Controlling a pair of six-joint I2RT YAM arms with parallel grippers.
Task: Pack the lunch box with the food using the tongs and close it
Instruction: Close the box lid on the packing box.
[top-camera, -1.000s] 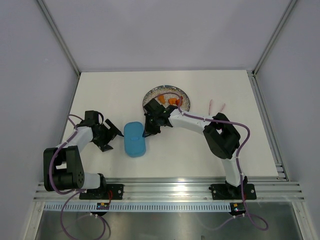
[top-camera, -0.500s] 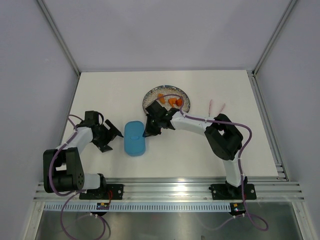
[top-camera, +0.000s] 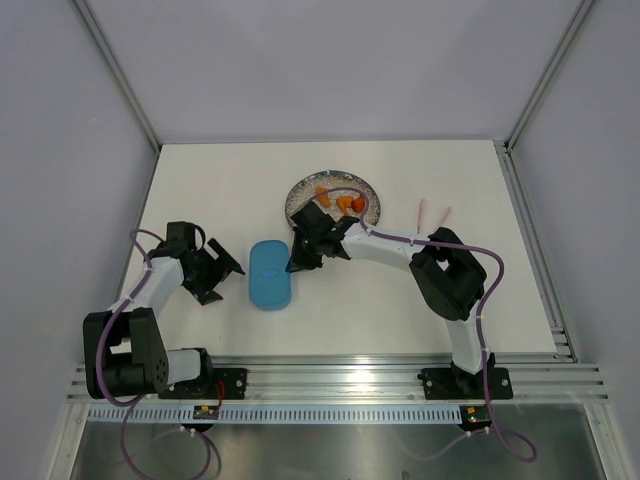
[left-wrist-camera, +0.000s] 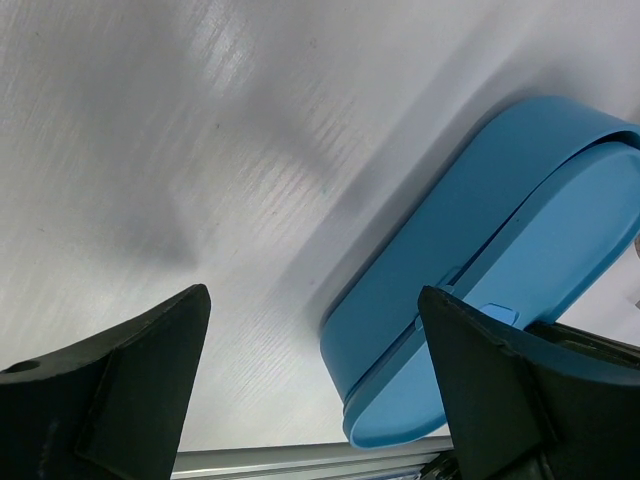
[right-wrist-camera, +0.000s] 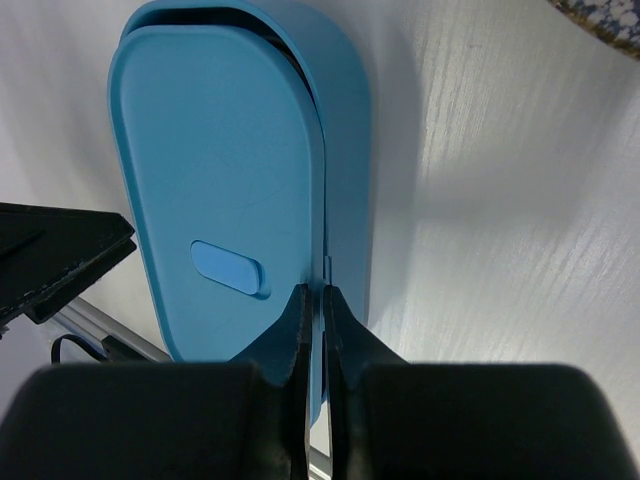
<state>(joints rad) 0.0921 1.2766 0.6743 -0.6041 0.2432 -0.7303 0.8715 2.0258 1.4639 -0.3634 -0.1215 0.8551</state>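
Observation:
The blue lunch box (top-camera: 270, 276) lies left of centre with its lid (right-wrist-camera: 210, 170) on it, the lid sitting slightly askew with a dark gap at its far end. My right gripper (top-camera: 297, 262) is at the box's right side, shut on the thin lid edge (right-wrist-camera: 313, 292). Just left of the box, my left gripper (top-camera: 228, 272) stands wide open and holds nothing (left-wrist-camera: 312, 295); the box (left-wrist-camera: 480, 230) lies ahead of its right finger. Orange food chunks (top-camera: 345, 203) rest on the plate. The pale tongs (top-camera: 432, 213) lie on the table to the right.
The round speckled plate (top-camera: 300, 190) sits just behind the right gripper, and its rim (right-wrist-camera: 600, 18) shows in the right wrist view. The right arm stretches across the table's middle. An aluminium rail (top-camera: 330, 375) runs along the near edge.
The right gripper and the box have crept slightly toward the far side. The left arm has shifted a little and its gripper stays open.

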